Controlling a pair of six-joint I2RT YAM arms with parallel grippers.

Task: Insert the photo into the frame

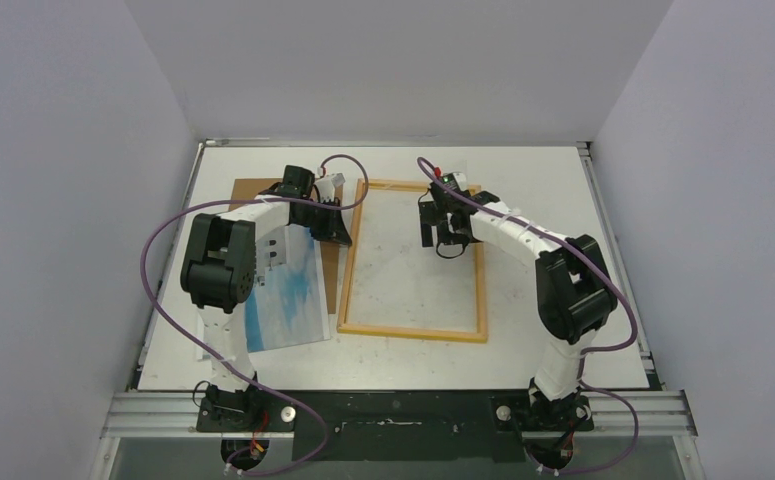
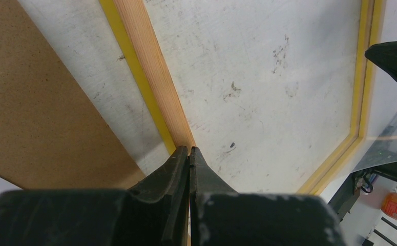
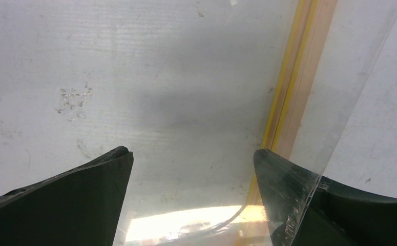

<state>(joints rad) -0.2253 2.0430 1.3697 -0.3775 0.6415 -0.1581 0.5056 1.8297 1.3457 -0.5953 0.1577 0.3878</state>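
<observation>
The frame point(image 1: 413, 331) lies flat in the middle of the table, pale wood back up, with bare table showing inside it. The photo point(image 1: 288, 295), blue sky and water side up, lies left of the frame, partly under my left arm. My left gripper point(image 1: 335, 236) is shut, with its tips point(image 2: 189, 150) at the frame's left rail point(image 2: 155, 87). My right gripper point(image 1: 441, 240) is open and empty point(image 3: 192, 154), low over the table inside the frame, near its right rail point(image 3: 293, 102). A clear sheet point(image 3: 339, 77) lies across its right finger.
The brown backing panel point(image 1: 253, 190) lies at the back left, beside the frame and partly under the photo; it also shows in the left wrist view point(image 2: 32, 102). The clear sheet's edge point(image 2: 385, 138) shows by the frame's far rail. White walls enclose the table.
</observation>
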